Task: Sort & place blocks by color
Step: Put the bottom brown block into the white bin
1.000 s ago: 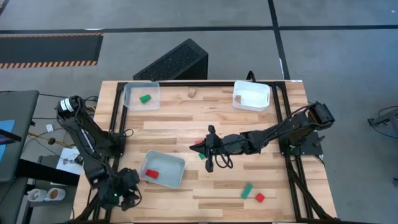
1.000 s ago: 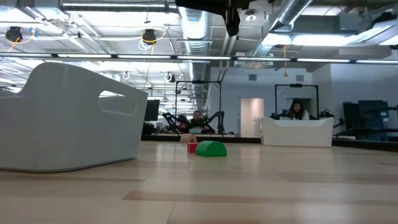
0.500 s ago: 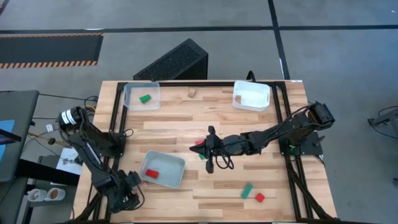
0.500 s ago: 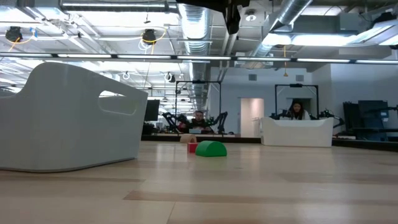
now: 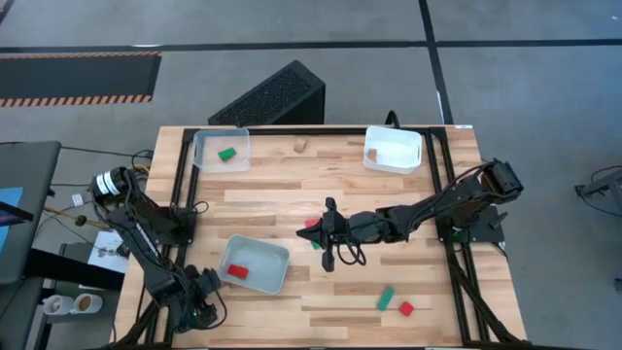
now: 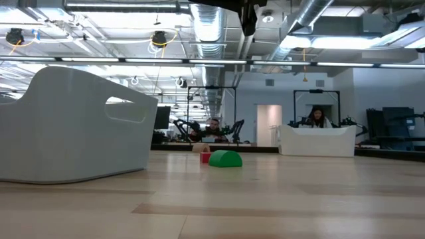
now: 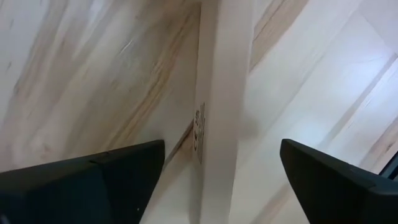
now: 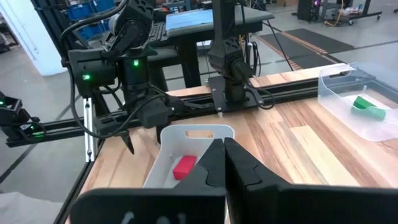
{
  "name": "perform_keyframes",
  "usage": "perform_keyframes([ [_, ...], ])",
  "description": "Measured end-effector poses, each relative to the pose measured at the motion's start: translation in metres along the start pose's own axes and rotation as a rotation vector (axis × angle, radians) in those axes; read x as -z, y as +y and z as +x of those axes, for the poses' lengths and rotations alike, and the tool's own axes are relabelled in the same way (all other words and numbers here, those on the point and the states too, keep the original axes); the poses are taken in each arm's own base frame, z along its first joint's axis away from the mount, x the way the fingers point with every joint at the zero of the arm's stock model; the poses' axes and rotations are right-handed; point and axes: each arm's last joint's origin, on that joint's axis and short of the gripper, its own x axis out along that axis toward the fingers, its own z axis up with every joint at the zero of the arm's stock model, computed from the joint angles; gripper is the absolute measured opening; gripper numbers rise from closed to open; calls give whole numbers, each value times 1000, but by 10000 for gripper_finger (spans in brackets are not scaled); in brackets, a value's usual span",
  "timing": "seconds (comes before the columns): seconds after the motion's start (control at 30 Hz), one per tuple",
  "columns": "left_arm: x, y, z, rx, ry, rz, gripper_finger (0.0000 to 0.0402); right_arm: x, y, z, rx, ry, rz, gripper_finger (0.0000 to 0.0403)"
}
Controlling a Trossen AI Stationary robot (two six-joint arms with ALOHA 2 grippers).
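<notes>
My left gripper points down at the near-left corner of a white tray. Its fingers are open on either side of the tray's rim, with a gap to it on both sides. A red block lies in that tray. My right gripper hangs shut over mid-table, above a red block and a green block on the tabletop. Another green block and red block lie near the front right. A plain wood block lies at the far edge.
A translucent tray at the far left holds a green block. A white tray stands at the far right. Black rails run along the table's sides. In the low view people sit at desks beyond the table.
My left arm has folded lower, and its gripper has sunk at the tray's near-left corner and tipped more steeply downward. The blocks and trays have kept their places.
</notes>
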Motion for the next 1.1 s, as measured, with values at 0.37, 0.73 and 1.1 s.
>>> perform_keyframes([
  [0.37,0,7,0,-74,28,134,148,0,0,0,-1,1,-1,8],
  [0.73,1,5,-22,-35,122,255,29,0,2,-1,-8,-4,0,8],
  [1.1,-18,-2,-122,46,-173,361,25,0,2,0,-7,-12,26,8],
])
